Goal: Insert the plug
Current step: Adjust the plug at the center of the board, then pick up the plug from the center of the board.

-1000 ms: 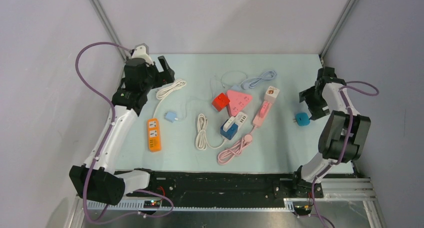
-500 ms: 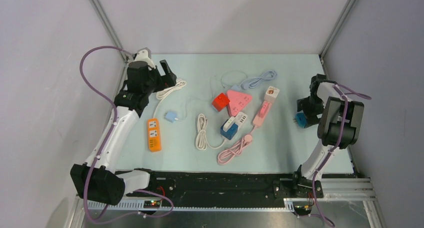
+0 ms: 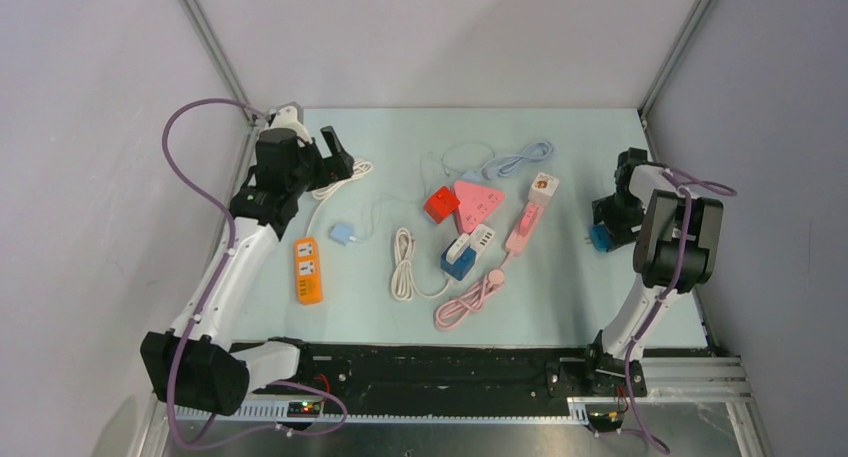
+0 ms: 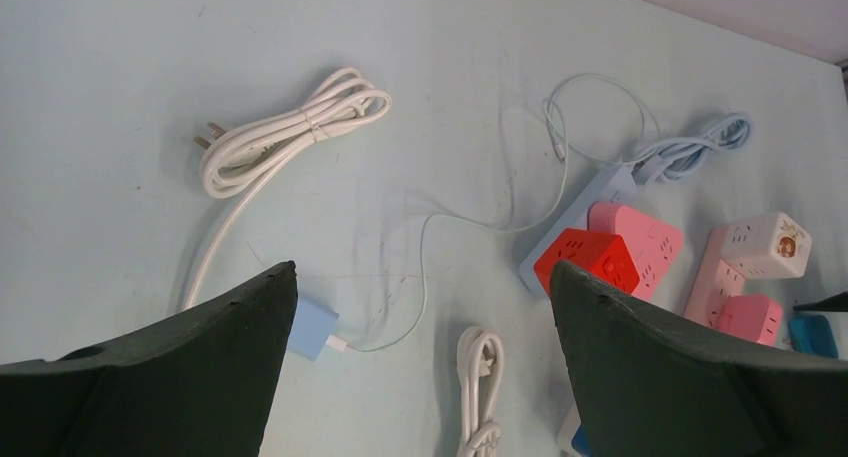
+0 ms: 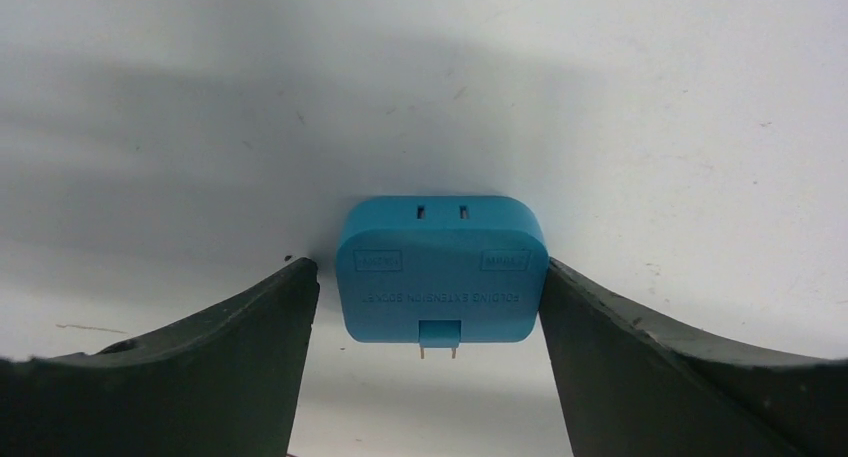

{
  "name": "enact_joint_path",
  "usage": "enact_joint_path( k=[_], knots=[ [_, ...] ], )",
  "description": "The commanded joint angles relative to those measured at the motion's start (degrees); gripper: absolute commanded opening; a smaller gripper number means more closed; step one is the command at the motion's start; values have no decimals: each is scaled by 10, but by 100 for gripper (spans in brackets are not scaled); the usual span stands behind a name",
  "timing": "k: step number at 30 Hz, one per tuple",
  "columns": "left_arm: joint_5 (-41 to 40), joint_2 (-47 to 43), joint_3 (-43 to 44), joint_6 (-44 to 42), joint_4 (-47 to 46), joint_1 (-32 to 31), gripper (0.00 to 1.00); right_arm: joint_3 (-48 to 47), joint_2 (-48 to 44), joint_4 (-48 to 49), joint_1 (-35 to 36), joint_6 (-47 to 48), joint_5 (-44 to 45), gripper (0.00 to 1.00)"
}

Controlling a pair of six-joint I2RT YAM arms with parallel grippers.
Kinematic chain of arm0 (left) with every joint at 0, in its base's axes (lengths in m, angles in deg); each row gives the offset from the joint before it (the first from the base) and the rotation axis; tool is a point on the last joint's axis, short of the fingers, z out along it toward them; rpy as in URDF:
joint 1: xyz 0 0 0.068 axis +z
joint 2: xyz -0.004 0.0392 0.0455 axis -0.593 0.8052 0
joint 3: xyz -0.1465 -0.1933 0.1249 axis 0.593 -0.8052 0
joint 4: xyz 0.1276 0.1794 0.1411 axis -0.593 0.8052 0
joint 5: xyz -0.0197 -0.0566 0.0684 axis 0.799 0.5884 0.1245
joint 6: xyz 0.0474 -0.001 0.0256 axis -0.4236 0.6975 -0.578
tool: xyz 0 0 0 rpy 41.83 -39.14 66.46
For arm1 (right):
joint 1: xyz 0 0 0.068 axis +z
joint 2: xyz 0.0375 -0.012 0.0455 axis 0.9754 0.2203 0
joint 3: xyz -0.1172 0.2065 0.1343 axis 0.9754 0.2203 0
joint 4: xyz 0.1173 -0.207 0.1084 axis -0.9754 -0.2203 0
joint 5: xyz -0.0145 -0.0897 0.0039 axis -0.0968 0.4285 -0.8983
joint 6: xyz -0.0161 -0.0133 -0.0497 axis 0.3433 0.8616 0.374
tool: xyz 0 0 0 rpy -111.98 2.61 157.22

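Teal plug (image 5: pixel 442 267) lying between the right jaws, spread just beside it, left jaws spread wide

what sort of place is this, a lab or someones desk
Most likely a robotics lab test cell, not a desk: two white robot arms bolted to a black base rail, bare aluminium frame posts in the corners, and a pale green mat strewn with sockets and cables, including an orange plastic power strip.
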Motion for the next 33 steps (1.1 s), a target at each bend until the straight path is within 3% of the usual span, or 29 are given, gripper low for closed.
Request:
enact_joint_path(
  k=[1, 14, 18, 21, 25, 33],
  knots=[
    [34, -24, -1, 8, -17, 1, 100, -4, -12, 35, 25, 43, 21, 81],
    [69, -16, 3, 14, -18, -3, 100, -5, -156, 143, 120, 171, 18, 66],
    [68, -10, 8, 16, -18, -6, 100, -14, -151, 69, 102, 108, 30, 75],
    [67, -9, 9, 14, -17, -8, 100, -15, -110, 26, 67, 65, -20, 85],
    [65, -10, 10, 11, -17, -8, 100, -20, -58, 11, 31, 76, -91, 99],
    [60, -9, 14, 5, -17, -9, 100, -31, -16, 5, 26, 65, -90, 99]
  ],
)
